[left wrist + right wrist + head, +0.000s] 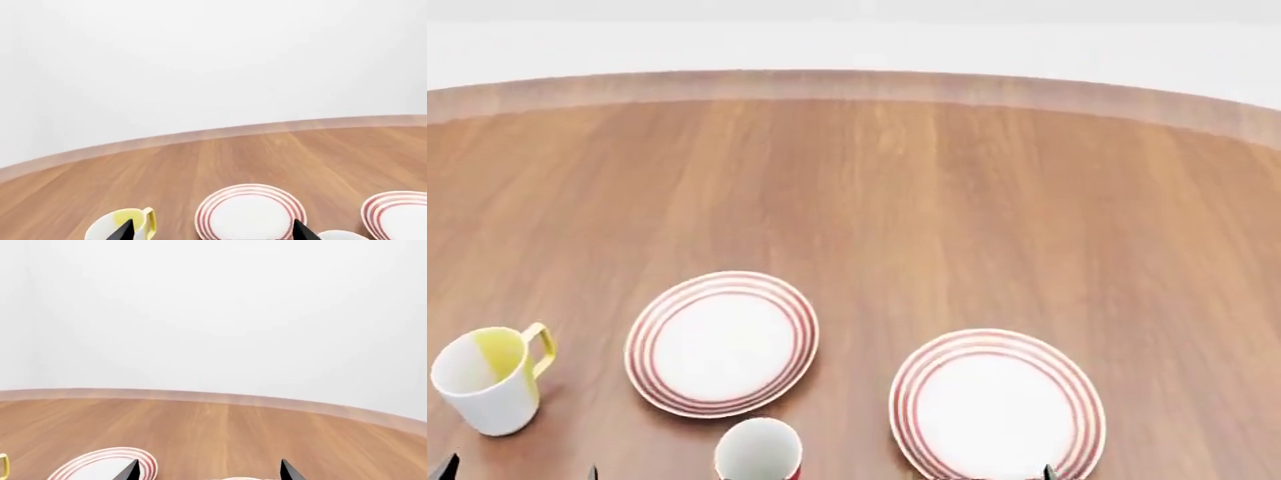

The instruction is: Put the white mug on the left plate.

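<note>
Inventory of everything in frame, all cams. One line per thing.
Round wooden table: 1, brown, under everything.
Round white plates with red rim rings: 2, left plate mid-left, right plate near right, both bare.
White-and-yellow mug with yellow handle: 1, upright, far left beside the left plate.
Mug with white inside and red outer wall: 1, near edge between the plates, cut off by the frame.
Plain all-white mug: none in view.
Wall: white, behind the table.
Left fingers: 2, black, apart.
Right fingers: 2, black, apart.
</note>
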Tool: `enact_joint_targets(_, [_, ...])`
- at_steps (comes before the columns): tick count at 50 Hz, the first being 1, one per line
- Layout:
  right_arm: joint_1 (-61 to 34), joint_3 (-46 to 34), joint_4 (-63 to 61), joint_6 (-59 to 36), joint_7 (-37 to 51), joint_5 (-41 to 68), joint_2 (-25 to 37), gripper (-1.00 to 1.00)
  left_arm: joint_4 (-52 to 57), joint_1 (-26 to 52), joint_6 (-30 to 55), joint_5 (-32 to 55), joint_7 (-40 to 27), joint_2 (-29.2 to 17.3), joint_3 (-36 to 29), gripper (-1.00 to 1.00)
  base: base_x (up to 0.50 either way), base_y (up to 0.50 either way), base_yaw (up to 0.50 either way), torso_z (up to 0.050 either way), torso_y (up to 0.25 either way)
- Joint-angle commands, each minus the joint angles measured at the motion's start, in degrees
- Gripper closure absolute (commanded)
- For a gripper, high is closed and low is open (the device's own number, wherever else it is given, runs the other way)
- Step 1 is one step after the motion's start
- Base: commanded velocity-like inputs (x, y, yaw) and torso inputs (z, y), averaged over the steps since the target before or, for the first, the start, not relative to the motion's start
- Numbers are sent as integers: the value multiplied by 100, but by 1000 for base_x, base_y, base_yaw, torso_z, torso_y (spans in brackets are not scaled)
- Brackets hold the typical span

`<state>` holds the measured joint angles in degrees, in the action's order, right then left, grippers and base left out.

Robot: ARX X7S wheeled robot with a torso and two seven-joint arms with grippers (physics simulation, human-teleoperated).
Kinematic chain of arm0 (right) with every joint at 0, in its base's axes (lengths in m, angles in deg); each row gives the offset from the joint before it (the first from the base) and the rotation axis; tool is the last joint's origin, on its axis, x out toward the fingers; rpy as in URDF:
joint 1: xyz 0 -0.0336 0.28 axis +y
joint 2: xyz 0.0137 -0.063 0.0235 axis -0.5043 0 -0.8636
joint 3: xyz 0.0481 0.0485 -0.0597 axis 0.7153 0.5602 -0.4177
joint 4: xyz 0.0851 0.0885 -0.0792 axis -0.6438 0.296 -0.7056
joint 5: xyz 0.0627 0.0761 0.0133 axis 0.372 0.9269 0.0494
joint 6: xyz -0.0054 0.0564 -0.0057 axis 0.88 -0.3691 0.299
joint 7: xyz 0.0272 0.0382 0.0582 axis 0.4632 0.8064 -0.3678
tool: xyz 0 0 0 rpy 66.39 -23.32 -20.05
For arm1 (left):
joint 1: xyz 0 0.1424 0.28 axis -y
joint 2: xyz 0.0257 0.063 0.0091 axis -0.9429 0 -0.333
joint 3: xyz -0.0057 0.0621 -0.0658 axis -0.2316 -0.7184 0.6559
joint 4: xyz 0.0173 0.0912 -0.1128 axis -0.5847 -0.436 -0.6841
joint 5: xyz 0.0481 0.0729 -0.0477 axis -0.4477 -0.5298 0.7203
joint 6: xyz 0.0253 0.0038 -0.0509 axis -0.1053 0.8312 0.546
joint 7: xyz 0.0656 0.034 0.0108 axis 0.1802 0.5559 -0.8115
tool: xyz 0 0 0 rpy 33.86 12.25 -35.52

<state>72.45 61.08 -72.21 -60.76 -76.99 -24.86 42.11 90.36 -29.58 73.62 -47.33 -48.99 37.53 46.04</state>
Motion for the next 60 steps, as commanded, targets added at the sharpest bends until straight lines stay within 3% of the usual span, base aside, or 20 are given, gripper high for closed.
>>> enact_joint_targets(1, [-34,-72,46,5,56,33,64,-100,32,-19,-2,23,-62,-57,-66,-100,500,0,0,0,0])
enact_joint_targets(15, [-130,-147,223,11,79,93,143,-100,-56,16,-56,22,-99,-102,-204,-100,500,0,0,0,1])
enact_joint_targets(27, [-206,-248,299,-37,125,68,179,-100,-182,105,-88,142,-88,-137,-262,-100,0,0,0,0,0])
enact_joint_targets(30, [-261,-277,377,-38,124,74,180,-100,-183,76,-45,473,285,-305,-346,-100,0,0,0,0,0])
enact_joint_targets(39, [-366,-299,562,-23,130,141,198,-100,204,-552,-824,740,989,-1074,-305,-100,0,0,0,0,0])
enact_joint_targets(41, [-380,-283,600,-8,122,192,210,-100,-449,-630,-1610,809,1236,-1105,-316,-100,0,0,0,0,0])
enact_joint_targets(48, [-387,-261,634,46,101,324,249,-100,-278,-1156,-2158,855,1321,-1436,-45,-100,0,0,0,0,0])
enact_joint_targets(56, [-403,-298,643,3,146,319,271,-100,159,-1820,-2732,1733,1722,-1892,256,-100,0,0,0,0,0])
enact_joint_targets(60, [-377,-303,615,17,157,336,296,-100,-68,-1962,-3043,1678,1875,-1906,259,-100,0,0,0,0,0])
